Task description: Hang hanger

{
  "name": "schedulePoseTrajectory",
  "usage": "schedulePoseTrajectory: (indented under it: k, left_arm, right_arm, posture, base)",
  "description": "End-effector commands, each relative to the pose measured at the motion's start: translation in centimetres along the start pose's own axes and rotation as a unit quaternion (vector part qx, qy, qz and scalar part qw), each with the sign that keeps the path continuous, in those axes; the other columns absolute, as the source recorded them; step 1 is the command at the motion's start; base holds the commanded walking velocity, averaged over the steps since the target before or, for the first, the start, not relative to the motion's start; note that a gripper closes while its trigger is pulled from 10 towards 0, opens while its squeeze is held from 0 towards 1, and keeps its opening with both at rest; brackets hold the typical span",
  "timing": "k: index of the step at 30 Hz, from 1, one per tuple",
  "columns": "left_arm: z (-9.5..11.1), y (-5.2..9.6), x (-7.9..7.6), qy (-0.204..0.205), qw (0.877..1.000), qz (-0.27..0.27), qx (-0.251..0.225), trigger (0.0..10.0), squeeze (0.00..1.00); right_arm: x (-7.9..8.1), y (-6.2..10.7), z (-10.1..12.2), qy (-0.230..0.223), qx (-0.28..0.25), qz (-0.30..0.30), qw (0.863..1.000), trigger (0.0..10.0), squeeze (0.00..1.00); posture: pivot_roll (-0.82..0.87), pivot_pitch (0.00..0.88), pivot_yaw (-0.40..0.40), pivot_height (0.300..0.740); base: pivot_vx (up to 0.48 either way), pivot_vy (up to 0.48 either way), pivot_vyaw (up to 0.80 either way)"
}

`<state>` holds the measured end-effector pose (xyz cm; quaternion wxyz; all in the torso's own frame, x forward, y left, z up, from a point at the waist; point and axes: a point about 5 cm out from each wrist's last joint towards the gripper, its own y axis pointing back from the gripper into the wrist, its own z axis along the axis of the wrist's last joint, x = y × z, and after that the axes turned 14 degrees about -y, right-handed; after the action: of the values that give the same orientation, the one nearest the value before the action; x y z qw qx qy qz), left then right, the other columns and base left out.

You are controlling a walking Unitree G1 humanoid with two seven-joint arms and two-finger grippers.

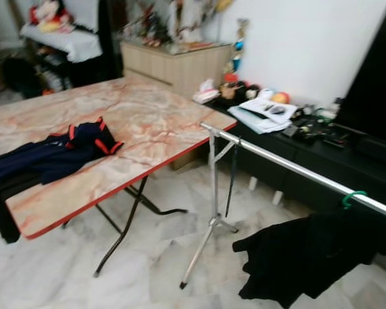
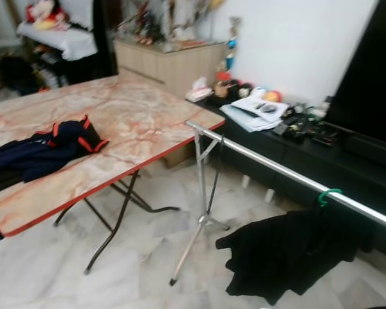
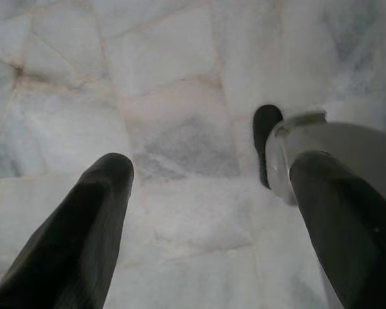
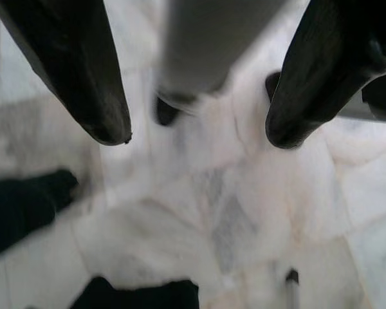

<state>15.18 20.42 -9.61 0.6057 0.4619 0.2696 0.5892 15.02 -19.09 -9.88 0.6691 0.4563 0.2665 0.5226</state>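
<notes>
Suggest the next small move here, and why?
Probably step toward the marble-top table and reach for the navy garment with red trim lying on it. One black garment already hangs from the silver rail by a green hanger hook. Both grippers, left and right, are open and empty, pointing at the marble floor.
</notes>
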Motion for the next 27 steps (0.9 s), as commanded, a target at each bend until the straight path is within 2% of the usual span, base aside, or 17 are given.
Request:
schedulePoseTrajectory:
  k: [1,27]
  left_arm:
    - [-0.2,0.02,-1.03,-0.006,1.0,-0.017,0.006,10.0,0.0]
    - [-0.18,0.01,-0.92,-0.008,1.0,-0.019,0.006,10.0,0.0]
  right_arm:
    - [-0.66,0.03,0.8,-0.001,-0.012,-0.009,1.0,10.0,0.0]
    - [-0.28,0.0,0.62,0.019,-0.01,-0.006,1.0,10.0,0.0]
  posture:
    - [0.09,0.0,-0.006,0.74]
    - [0.1,0.0,-0.003,0.74]
  base:
    - [0.0,0.266,0.0]
    - [0.0,0.256,0.0]
